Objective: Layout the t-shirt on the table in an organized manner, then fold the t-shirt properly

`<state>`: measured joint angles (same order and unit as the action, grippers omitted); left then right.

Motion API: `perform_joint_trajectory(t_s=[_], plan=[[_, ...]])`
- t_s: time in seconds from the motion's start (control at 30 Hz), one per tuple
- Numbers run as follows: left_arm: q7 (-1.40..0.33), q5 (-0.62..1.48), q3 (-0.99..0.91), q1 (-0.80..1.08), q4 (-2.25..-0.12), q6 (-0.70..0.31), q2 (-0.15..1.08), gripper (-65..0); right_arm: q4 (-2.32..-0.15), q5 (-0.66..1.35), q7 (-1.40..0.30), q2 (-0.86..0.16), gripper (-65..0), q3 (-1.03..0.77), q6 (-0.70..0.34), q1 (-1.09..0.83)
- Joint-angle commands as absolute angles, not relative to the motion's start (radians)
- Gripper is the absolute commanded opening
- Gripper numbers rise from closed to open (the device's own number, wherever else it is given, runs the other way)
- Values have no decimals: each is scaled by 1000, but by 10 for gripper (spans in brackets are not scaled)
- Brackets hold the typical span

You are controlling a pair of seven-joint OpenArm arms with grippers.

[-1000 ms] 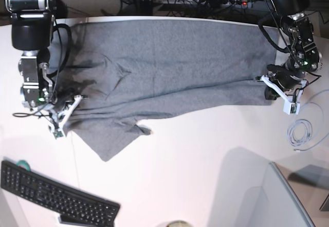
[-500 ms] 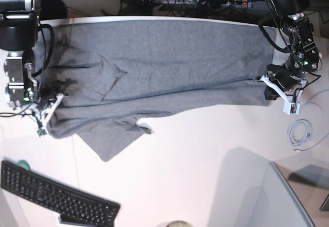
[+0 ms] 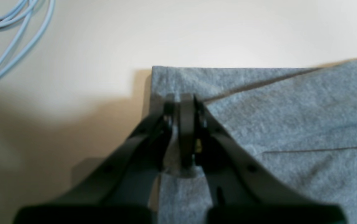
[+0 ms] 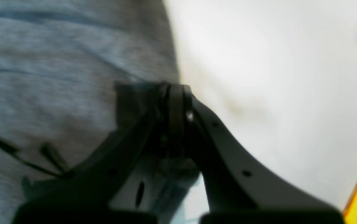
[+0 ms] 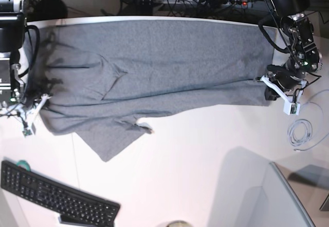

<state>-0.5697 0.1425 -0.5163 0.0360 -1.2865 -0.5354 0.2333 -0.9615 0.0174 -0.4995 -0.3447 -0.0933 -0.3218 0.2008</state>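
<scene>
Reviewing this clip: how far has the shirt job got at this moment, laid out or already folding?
Still the layout stage. The t-shirt lies stretched wide across the table, mostly flat. In hand: the left gripper is shut on one edge corner, the right gripper shut on the opposite edge. Left: one sleeve flap near the front edge lies skewed with wrinkles, and no fold is made yet.

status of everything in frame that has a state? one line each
t-shirt: stretched flat between both arms, one sleeve creased toward the near edge.
left pincer: shut on the t-shirt's corner.
right pincer: shut on the t-shirt's edge.
table: carrying the t-shirt.
keyboard: lying flat, clear of the t-shirt.
light blue cable: coiled loose on the table, untouched.
</scene>
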Motion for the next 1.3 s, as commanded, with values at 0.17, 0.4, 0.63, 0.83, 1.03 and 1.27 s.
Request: perform_joint_trajectory(t_s=[0.17, 0.4, 0.63, 0.83, 1.03, 1.27], plan=[[-550, 153, -518, 21, -1303, -538, 251, -650, -951, -125, -367, -374, -650, -105, -317, 234], [-550, 153, -515, 19, -1305, -538, 248, -650, -1099, -214, -387, -332, -650, -111, -323, 197], [-550, 154, -515, 18, -1305, -538, 249, -650, -1106, -213, -404, -249, -650, -113, -326, 259], [-550, 156, -515, 22, -1305, -538, 248, -650, -777, -213, -357, -232, -527, -113, -326, 496], [-550, 159, -519, 24, -1305, -538, 248, -650, -596, -211, -292, -211, -380, -113, -326, 599], [-550, 159, -519, 24, -1305, -538, 249, -650, -507, -211, -277, -208, -380, -113, -326, 625]])
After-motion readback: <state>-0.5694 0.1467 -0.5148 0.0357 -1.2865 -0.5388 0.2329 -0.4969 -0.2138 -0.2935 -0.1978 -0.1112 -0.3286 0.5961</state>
